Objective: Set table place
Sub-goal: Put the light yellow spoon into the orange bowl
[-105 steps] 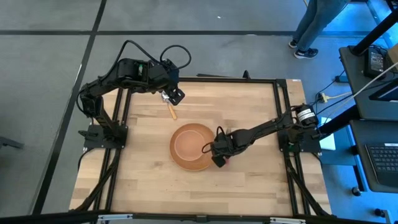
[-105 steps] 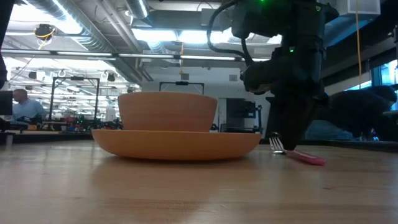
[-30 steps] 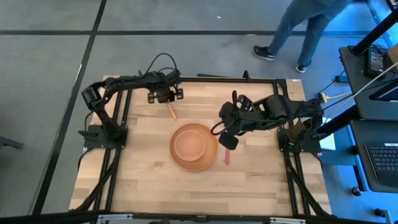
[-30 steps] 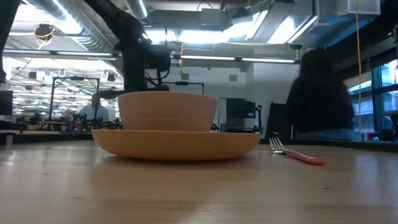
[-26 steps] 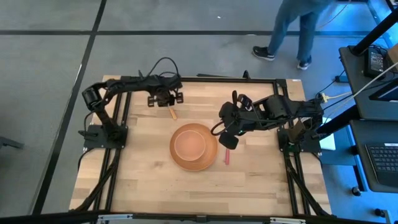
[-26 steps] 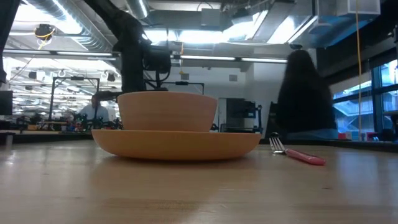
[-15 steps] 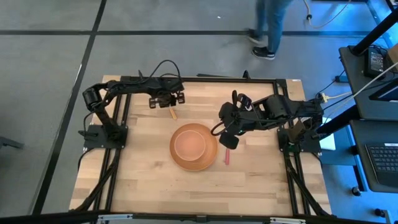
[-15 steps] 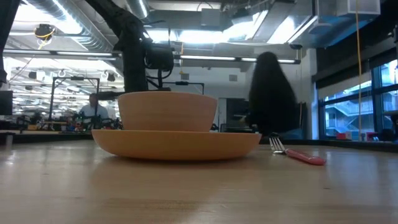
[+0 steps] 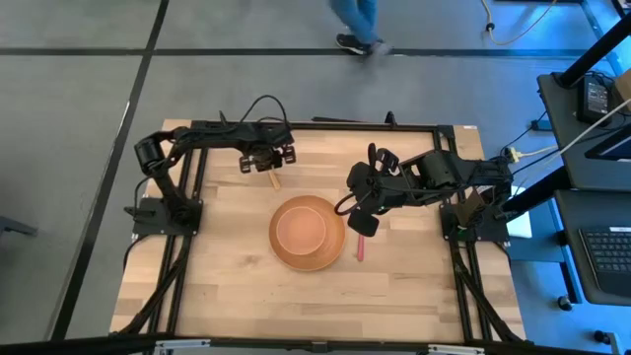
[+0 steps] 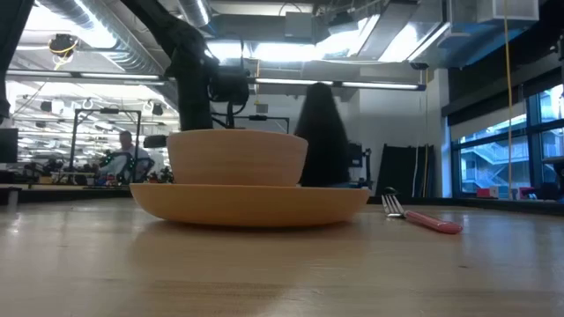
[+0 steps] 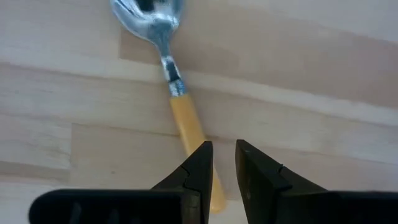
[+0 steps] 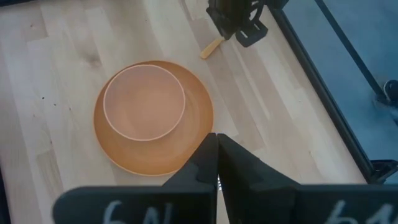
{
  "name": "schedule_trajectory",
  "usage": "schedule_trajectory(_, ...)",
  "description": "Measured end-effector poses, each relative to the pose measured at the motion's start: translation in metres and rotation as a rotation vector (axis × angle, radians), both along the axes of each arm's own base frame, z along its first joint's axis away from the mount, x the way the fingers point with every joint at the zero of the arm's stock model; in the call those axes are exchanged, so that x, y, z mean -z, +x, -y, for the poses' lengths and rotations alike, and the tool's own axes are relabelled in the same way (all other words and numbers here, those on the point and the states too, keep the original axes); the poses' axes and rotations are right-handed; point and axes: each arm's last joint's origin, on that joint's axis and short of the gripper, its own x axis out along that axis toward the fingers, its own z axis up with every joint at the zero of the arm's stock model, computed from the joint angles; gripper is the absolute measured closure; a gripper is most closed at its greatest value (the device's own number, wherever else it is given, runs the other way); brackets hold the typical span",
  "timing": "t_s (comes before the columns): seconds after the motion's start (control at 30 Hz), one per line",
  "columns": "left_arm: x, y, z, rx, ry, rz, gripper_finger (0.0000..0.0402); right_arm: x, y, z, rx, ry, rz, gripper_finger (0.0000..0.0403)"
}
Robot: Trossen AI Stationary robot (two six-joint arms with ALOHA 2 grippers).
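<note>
From above, the left gripper (image 9: 267, 156) hangs over the spoon (image 9: 272, 176) at the far side of the table (image 9: 217, 286); bowl (image 9: 301, 227) sits in plate (image 9: 333, 254), fork (image 9: 361, 248) just beside it under the raised right gripper (image 9: 363, 222). At table height, the fork (image 10: 421, 216) lies flat. The left wrist shows the fingers (image 11: 198, 163) narrowly parted, empty, over the spoon (image 11: 171, 87): light, stiff, probably slippery, best pinched mid-handle. The right wrist shows closed, empty fingers (image 12: 211, 163).
</note>
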Motion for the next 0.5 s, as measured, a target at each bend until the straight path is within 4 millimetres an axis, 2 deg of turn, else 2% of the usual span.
schedule_trajectory(0.2,0.013,0.007,-0.001,0.012,-0.014,0.002,0.0339,0.000,-0.001,-0.002,-0.005,0.001,0.001,0.0391)
schedule_trajectory(0.5,0.014,0.004,0.001,-0.036,-0.041,-0.027,0.0339,0.000,-0.002,-0.007,-0.022,0.002,0.001,0.0391)
